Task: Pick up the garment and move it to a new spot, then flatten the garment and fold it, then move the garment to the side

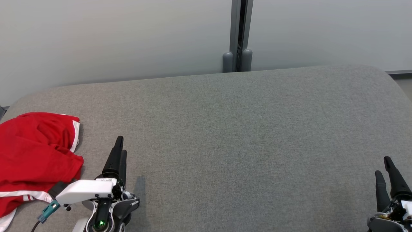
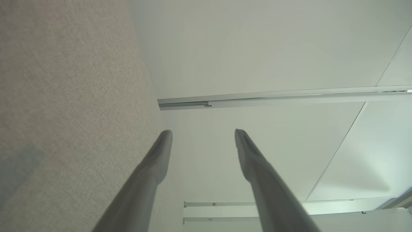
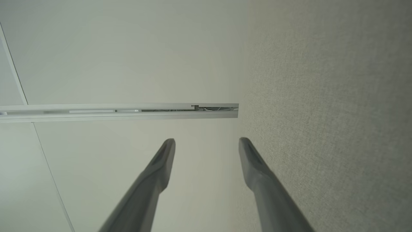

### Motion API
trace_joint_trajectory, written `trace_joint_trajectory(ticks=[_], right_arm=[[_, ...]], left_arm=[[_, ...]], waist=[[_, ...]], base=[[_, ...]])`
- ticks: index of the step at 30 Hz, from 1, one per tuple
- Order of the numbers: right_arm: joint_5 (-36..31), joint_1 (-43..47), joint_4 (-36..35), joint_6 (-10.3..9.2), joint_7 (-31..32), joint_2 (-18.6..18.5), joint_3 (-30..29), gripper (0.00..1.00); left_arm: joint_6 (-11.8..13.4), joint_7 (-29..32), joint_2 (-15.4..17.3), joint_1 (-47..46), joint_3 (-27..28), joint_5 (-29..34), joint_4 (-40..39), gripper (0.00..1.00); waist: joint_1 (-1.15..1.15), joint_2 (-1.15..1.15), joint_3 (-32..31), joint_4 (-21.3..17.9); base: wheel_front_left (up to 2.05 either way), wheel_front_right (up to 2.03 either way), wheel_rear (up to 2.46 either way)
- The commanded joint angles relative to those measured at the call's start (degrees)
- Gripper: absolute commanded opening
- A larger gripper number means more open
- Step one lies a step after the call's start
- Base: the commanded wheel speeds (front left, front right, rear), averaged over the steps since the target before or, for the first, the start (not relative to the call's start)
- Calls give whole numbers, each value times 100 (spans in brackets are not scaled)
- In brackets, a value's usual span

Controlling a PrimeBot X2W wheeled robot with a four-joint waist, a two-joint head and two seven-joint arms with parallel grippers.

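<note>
Crumpled red garment [image 1: 35,154] on gray cushion [image 1: 244,129], just left of left gripper [image 1: 121,145] — fingers apart, empty; right gripper [image 1: 383,166] well apart from it — also spread.

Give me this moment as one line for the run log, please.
stage: pickup not yet begun | garment: red, crumpled, far left of grey surface | left gripper: open, empty, beside garment | right gripper: open, empty

The head camera looks forward and down from above the near edge, across the desk [image 1: 244,135] to the wall [image 1: 112,38] and its post [image 1: 239,35]. Each wrist camera sits low and close over the desk, rolled sideways, facing along the left hand [image 2: 203,132] or right hand [image 3: 207,140] toward that same post. All three views share desk, wall and post.
</note>
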Motion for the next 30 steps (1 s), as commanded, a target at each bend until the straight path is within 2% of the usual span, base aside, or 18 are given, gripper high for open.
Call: trace_joint_trajectory(ticks=[1,12,30], right_arm=[[-97,-112,-134,6,-103,-77,67,100],[-818,-203,-211,7,-461,-131,273,100],[-2839,-590,-450,7,-933,-452,1015,100]], left_arm=[[-2,-57,24,-56,51,102,-182,100],[-3,-279,33,164,210,380,-466,100],[-5,-575,45,450,475,1096,-990,100]], waist=[[0,0,1,-2],[0,0,13,-8],[0,0,28,22]], base=[[0,0,0],[0,0,0],[0,0,0]])
